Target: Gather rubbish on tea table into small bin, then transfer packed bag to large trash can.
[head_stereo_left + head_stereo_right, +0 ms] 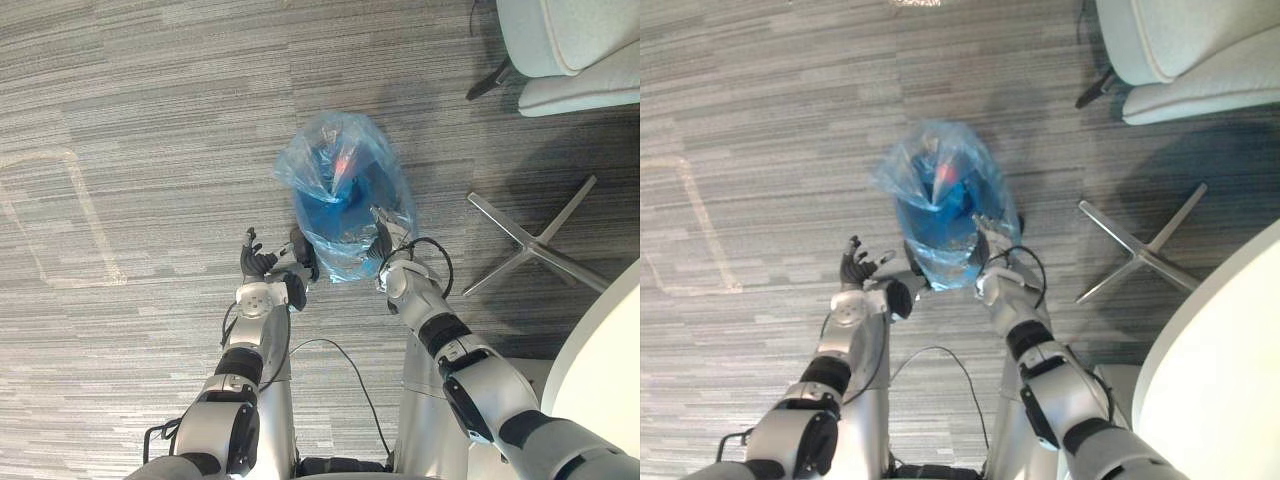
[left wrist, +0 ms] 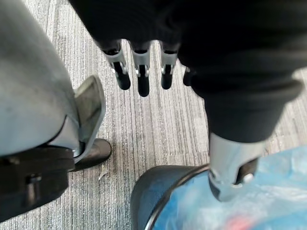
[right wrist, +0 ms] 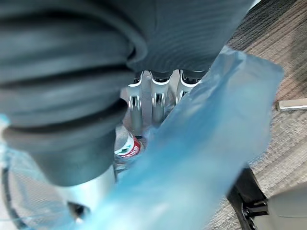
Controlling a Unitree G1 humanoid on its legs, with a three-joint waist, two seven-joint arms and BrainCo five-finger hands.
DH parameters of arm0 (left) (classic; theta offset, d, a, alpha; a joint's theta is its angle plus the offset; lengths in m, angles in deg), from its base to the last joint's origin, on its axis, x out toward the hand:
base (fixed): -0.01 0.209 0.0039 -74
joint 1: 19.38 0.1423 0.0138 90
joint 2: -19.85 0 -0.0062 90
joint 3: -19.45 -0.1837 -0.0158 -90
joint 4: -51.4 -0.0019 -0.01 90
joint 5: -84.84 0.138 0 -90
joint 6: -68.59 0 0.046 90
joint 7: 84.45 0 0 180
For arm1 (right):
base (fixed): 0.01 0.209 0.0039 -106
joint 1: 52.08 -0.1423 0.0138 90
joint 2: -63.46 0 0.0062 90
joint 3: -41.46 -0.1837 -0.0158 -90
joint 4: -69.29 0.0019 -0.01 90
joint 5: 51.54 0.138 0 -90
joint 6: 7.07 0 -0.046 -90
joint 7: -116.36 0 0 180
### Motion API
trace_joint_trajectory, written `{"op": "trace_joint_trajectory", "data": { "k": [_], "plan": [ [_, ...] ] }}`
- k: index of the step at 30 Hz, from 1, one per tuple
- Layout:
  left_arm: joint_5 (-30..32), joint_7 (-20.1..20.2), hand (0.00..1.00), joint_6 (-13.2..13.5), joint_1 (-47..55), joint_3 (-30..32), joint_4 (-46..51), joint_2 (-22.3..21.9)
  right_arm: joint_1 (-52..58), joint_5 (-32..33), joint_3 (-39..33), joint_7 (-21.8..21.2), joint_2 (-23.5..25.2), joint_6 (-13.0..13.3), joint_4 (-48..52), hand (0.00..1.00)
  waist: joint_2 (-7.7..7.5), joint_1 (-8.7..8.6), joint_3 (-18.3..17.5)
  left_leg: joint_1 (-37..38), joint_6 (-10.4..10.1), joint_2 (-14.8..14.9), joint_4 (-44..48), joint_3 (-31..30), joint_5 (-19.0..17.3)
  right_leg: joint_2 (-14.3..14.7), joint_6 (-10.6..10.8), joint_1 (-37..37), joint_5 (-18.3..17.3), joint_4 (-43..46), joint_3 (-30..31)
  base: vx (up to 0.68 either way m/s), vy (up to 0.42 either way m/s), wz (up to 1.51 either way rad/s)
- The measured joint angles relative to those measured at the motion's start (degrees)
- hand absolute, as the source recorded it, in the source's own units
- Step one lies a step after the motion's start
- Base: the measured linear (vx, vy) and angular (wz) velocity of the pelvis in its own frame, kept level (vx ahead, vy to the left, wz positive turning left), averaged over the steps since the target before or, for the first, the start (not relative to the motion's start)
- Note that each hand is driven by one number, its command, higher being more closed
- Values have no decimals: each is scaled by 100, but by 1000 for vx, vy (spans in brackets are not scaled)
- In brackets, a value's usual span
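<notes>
Small bin [image 2: 144, 201] lined with a blue plastic bag [image 1: 340, 165], standing on grey striped carpet [image 1: 140, 130] between the robot's two hands.

The bag's loose top rises in a crumpled peak above the bin, with something orange-red [image 1: 347, 160] showing through the film; the right wrist view shows a clear bottle with a red label [image 3: 128, 146] inside. The left hand [image 1: 265, 267] is just beside the bin's left side, open, its fingers straight over the carpet and its thumb just short of the bag. The right hand [image 1: 386, 236] is at the bin's right edge, partly behind the blue film; whether it grips the bag cannot be told. A silver chair base [image 1: 530, 240], a pale armchair [image 1: 570, 50] and a white table edge [image 1: 600, 370] lie to the right.
</notes>
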Motion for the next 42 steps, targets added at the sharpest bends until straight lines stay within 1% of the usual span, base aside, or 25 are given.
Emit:
{"op": "trace_joint_trajectory", "data": {
  "k": [9, 15, 18, 21, 23, 24, 26, 29, 33, 36, 38, 39, 42],
  "plan": [
    [-4, 2, 0, -3, -2, -68, -10, -11, 41, 18, 0, 7, -24, 0, -18, 100, 2, 3, 1, 45, -4, -7, -10, -6, 9, 0, 3, 43, -1, -5, 2, -42, 6, 0],
    [0, 2, 0, -10, -2, -66, -4, -10, 41, 62, 1, 86, -23, 10, 57, 100, 3, 11, 1, 48, -5, 23, 10, -4, 15, 26, -3, 53, 6, -6, 5, -63, -1, -2],
    [6, 3, 0, -24, -2, -66, -3, -12, 110, 82, 7, 100, -23, 16, 306, 100, 6, 22, 3, 88, -5, 69, 50, -11, 15, 63, -8, 111, 9, -5, 0, -64, -7, -6],
    [9, 6, 0, -121, 54, -179, -8, -46, 299, 266, 20, 111, -8, 46, 643, 100, 21, 72, 7, 352, -11, 148, 86, -20, 2, 126, -36, 425, 28, -73, -37, -62, -10, -10],
    [13, 13, 0, -125, 140, -224, 18, -79, 471, 299, 66, 113, 4, 81, 883, 100, 19, 98, 1, 549, -32, 178, 58, -39, -33, 173, -48, 650, 43, -154, -51, -89, -20, -5],
    [14, 17, 0, -130, 237, -227, 56, -107, 605, 337, 82, 112, 45, 129, 1038, 100, 12, 111, -8, 683, -77, 197, 2, -42, -82, 204, -56, 802, 51, -238, -59, -69, -17, -1],
    [17, 18, 0, -136, 308, -229, 71, -112, 729, 429, 83, 110, 87, 139, 1174, 100, 6, 124, -14, 768, -88, 198, -46, -34, -104, 211, -68, 880, 70, -288, -63, -71, -18, -2],
    [20, 23, 0, -250, 484, -261, 83, -108, 932, 524, 92, 99, 225, 150, 1206, 100, 7, 144, -14, 993, -116, 219, -130, -18, -90, 231, -78, 1097, 80, -359, -95, -64, -22, -2],
    [72, 48, 0, -274, 645, -290, 71, -133, 1418, 707, 100, 55, 244, 169, 1641, 100, 5, 153, -15, 1498, -147, 226, -311, -56, -6, 257, -109, 1644, 89, -527, -198, -12, -10, 5],
    [135, 126, 0, -301, 753, -371, 51, -170, 1773, 939, 95, -6, 303, 202, 2037, 100, -3, 147, -31, 2005, -174, 191, -492, -58, 14, 264, -107, 2147, 75, -690, -227, 1, -5, 6],
    [140, 174, 0, -338, 952, -456, 50, -181, 2137, 1207, 82, -85, 442, 272, 2316, 100, -18, 127, -43, 2486, -193, 157, -691, -54, 20, 269, -82, 2633, 50, -863, -265, 11, -11, 6],
    [147, 182, 0, -353, 1020, -481, 48, -195, 2244, 1304, 83, -124, 475, 286, 2371, 100, -25, 123, -66, 2593, -199, 157, -728, -56, 21, 277, -80, 2753, 49, -909, -282, 14, -10, 5],
    [182, 223, 0, -377, 1453, -624, 50, -186, 2909, 1904, 47, -259, 678, 334, 2843, 100, -123, 107, -263, 3212, -239, 132, -977, -27, 24, 297, -59, 3337, 9, -1100, -304, 43, -16, 2]
  ]
}}
